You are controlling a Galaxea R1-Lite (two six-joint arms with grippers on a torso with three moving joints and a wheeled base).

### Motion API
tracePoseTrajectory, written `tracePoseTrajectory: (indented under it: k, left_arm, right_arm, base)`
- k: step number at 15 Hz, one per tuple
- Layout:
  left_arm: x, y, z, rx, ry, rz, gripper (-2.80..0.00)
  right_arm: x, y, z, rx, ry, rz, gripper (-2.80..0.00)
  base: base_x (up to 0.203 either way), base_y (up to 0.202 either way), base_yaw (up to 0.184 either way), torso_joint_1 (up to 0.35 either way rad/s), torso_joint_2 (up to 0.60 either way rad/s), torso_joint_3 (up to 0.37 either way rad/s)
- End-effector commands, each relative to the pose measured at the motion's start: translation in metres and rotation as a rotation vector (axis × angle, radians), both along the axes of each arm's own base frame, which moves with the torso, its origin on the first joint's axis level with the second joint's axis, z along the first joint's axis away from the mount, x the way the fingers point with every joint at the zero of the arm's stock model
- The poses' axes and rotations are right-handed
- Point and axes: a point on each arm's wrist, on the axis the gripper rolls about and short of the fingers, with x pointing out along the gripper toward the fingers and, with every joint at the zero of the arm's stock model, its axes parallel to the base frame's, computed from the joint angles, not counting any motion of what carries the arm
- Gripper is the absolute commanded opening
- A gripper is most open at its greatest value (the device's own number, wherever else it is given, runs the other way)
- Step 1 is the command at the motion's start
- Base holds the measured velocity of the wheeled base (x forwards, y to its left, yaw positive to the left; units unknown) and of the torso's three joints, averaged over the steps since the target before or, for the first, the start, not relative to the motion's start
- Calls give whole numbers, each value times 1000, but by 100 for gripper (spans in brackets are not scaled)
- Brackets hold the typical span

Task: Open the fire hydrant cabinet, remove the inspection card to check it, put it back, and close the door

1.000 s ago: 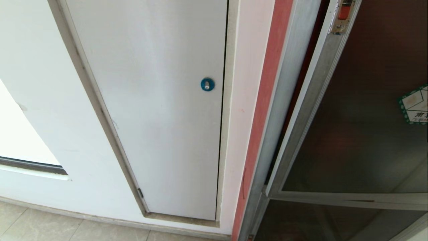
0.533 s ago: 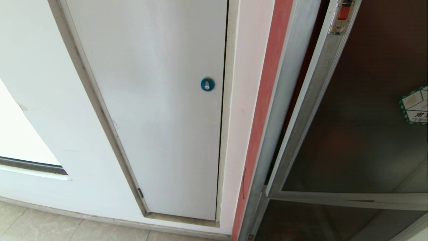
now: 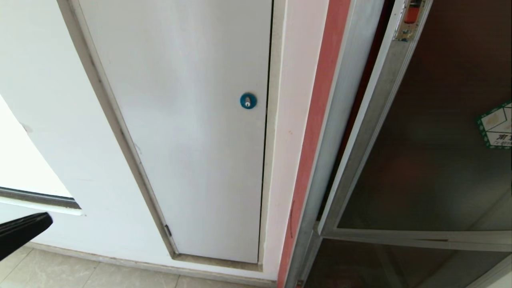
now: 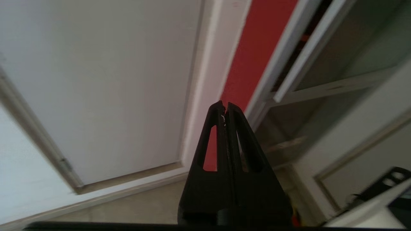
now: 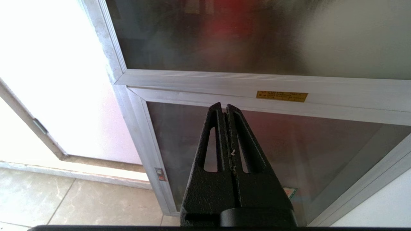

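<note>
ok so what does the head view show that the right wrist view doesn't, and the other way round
Only the head view shows the blue round lock on the white panel, the green-bordered sticker, the small red latch and the left tool at the lower left corner. Only the right wrist view shows the right tool, shut and empty, and a yellow label on the grey frame. Both show the door of tinted glass, the lower glass panel and the tiled floor.
</note>
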Motion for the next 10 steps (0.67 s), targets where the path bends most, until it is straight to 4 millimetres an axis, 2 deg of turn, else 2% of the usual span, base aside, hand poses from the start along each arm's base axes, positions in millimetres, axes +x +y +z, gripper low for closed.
tracePoseTrajectory:
  k: [1, 4, 7, 10]
  left_arm:
    - [50, -12, 16, -22, 127, -133, -280]
    - [94, -46, 29, -90, 166, -323, -280]
    - [130, -82, 29, -128, 115, -443, -280]
    - [152, -122, 26, -143, 76, -560, -280]
  right_arm:
    - [0, 0, 0, 0, -1, 0, -280]
    - [0, 0, 0, 0, -2, 0, -280]
    - [0, 0, 0, 0, -2, 0, -280]
    - [0, 0, 0, 0, -1, 1, -280]
  base:
    - [0, 0, 0, 0, 0, 0]
    - [0, 0, 0, 0, 0, 0]
    - [0, 0, 0, 0, 0, 0]
    - [0, 0, 0, 0, 0, 0]
